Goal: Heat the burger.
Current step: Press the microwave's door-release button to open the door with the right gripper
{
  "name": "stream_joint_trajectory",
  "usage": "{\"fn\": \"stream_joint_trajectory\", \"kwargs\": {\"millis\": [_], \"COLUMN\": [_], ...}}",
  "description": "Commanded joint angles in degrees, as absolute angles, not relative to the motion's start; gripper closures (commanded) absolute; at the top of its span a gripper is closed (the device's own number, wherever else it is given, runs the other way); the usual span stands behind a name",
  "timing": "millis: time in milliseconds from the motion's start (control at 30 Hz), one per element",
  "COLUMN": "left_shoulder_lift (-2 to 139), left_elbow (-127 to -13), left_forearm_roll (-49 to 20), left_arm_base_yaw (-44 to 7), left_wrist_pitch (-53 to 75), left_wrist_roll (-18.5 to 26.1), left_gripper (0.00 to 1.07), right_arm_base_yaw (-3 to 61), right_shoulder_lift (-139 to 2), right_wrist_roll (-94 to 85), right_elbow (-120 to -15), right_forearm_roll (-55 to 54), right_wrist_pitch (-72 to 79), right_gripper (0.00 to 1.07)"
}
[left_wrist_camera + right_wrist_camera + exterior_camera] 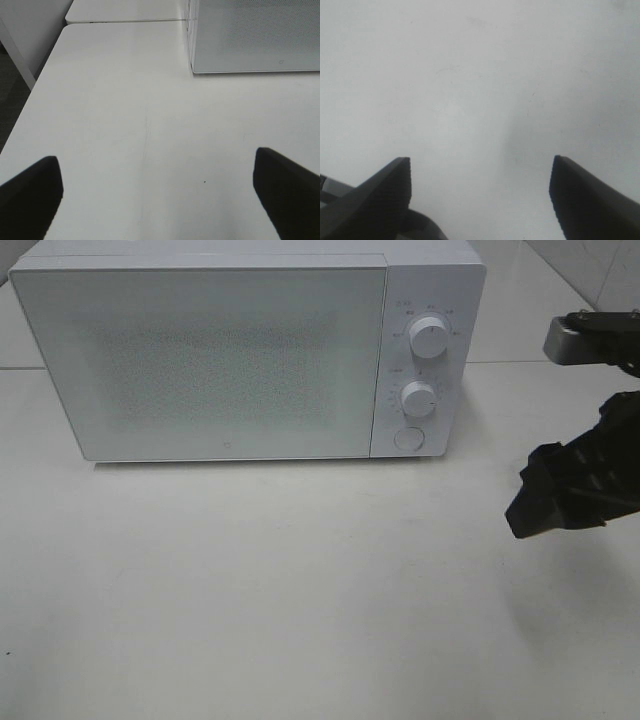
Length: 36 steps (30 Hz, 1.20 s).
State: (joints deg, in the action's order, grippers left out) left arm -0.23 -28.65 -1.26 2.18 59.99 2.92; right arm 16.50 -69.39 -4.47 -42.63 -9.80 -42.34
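Observation:
The burger is out of view in every frame. A white microwave (230, 360) stands at the back of the table with its door shut, and its frosted window shows nothing inside. My right gripper (530, 495) hangs over the table to the right of the microwave. In the right wrist view it (480, 185) is open, with only bare tabletop between its fingers. My left gripper (157, 185) is open too and empty, low over the table, with a corner of the microwave (255, 35) ahead of it. The exterior high view does not show the left arm.
The microwave's panel has two dials (431, 338) (419, 400) and a round button (408, 438) below them. The white table (300, 590) spreads in front. In the left wrist view the table's edge (30, 115) drops to a dark floor.

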Motion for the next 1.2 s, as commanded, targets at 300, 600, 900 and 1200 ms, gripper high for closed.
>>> {"fn": "stream_joint_trajectory", "kwargs": {"millis": [300, 600, 900, 1200], "left_shoulder_lift": [-1.72, -1.72, -1.72, -1.72], "left_elbow": [-28.53, -28.53, -28.53, -28.53], "left_forearm_roll": [-1.03, -1.03, -1.03, -1.03], "left_arm_base_yaw": [2.23, 2.23, 2.23, 2.23], "left_wrist_pitch": [59.47, 59.47, 59.47, 59.47], "left_wrist_roll": [2.52, 2.52, 2.52, 2.52], "left_gripper": [0.09, 0.09, 0.09, 0.09], "right_arm_base_yaw": [16.10, 16.10, 16.04, 16.04], "right_shoulder_lift": [-53.17, -29.74, -10.94, 2.01], "right_wrist_roll": [-4.76, -4.81, -4.24, -4.13], "right_elbow": [-43.03, -43.03, -42.80, -34.61], "right_forearm_roll": [-9.28, -5.44, -0.52, 0.00], "right_wrist_pitch": [-58.16, -60.79, -62.34, -65.09], "right_gripper": [0.32, 0.32, 0.32, 0.32]}}
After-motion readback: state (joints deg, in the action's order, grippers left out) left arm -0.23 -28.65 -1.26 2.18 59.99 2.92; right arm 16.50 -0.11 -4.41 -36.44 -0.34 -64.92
